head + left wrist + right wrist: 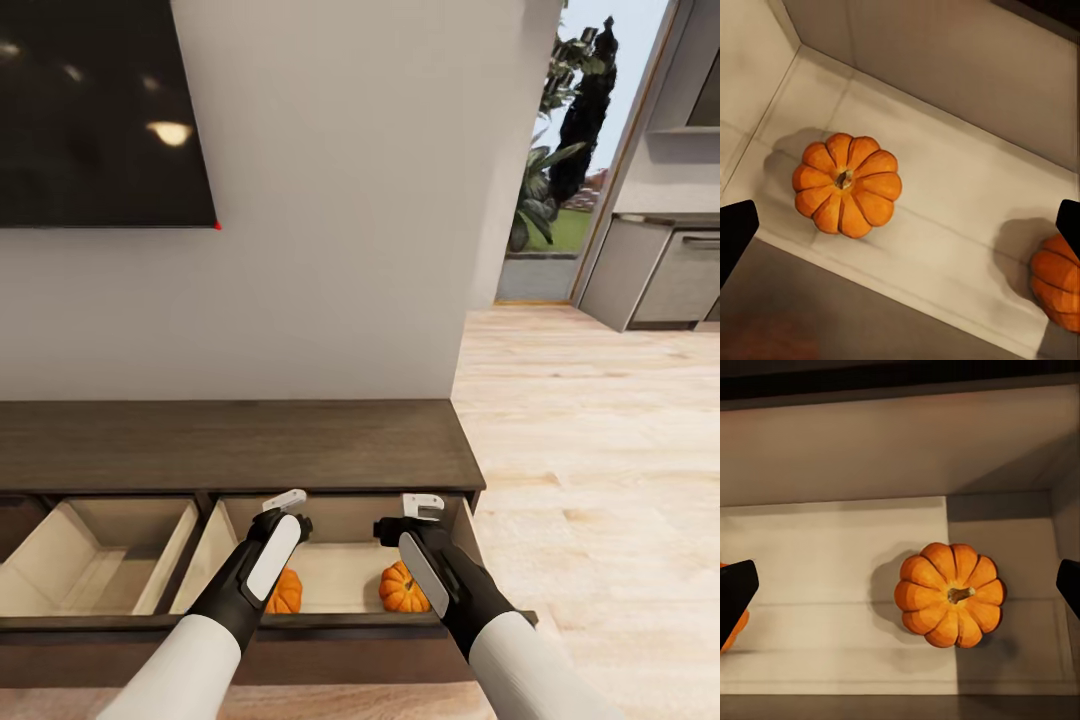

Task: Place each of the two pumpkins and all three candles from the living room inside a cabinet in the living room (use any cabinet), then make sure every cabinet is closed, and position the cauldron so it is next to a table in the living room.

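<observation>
Both pumpkins (285, 592) (403, 588) sit in the cabinet's (240, 445) open right drawer beneath the spread, empty left gripper (283, 510) and right gripper (412, 515), so lifting carelessly risks clipping the drawer's front edge.

Two pumpkins lie in one drawer: one (286, 592) at its left, one (402, 588) at its right. Two drawers stand open, the left one (95, 560) and the right one (340, 572). Two grippers hang above: left (285, 505), right (420, 510).
</observation>
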Tool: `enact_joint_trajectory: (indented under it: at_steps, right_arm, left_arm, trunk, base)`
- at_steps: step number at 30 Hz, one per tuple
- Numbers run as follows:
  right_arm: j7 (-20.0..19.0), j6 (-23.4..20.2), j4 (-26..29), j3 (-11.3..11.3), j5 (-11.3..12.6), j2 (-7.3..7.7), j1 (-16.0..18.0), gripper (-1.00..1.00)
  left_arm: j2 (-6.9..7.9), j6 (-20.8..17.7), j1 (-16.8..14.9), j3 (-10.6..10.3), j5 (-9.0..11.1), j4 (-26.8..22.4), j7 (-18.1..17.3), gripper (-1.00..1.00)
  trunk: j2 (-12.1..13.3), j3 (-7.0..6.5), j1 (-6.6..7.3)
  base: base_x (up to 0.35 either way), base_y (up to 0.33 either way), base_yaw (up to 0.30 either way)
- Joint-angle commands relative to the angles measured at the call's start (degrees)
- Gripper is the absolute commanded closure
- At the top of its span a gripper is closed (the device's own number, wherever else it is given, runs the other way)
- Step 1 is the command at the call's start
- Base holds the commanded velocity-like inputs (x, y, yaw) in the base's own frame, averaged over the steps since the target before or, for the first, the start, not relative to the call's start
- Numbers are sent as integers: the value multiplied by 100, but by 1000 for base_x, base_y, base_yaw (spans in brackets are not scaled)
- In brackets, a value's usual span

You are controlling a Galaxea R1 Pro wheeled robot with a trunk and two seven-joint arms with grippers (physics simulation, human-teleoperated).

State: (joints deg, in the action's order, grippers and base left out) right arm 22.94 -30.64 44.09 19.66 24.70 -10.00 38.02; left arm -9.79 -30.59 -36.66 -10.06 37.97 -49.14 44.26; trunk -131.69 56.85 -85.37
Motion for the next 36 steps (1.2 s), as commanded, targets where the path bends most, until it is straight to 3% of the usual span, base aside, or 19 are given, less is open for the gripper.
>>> enact_joint_trajectory:
  at_steps: [1,6,36]
  right_arm:
    - [53,-12,5,11,53,0,5,-100]
    - [53,-12,8,11,53,0,3,-100]
    - [53,-12,8,11,51,0,5,-100]
  left_arm:
    - [3,-10,-3,-14,44,-8,47,-100]
    - [3,-10,-4,-14,44,-8,47,-100]
    - [3,-17,0,-5,53,-42,39,-100]
  trunk:
    - [39,-13,23]
    - [240,-103,133]
    - [200,-85,111]
  base:
    - [-77,0,0]
    - [-255,0,0]
    - [-306,0,0]
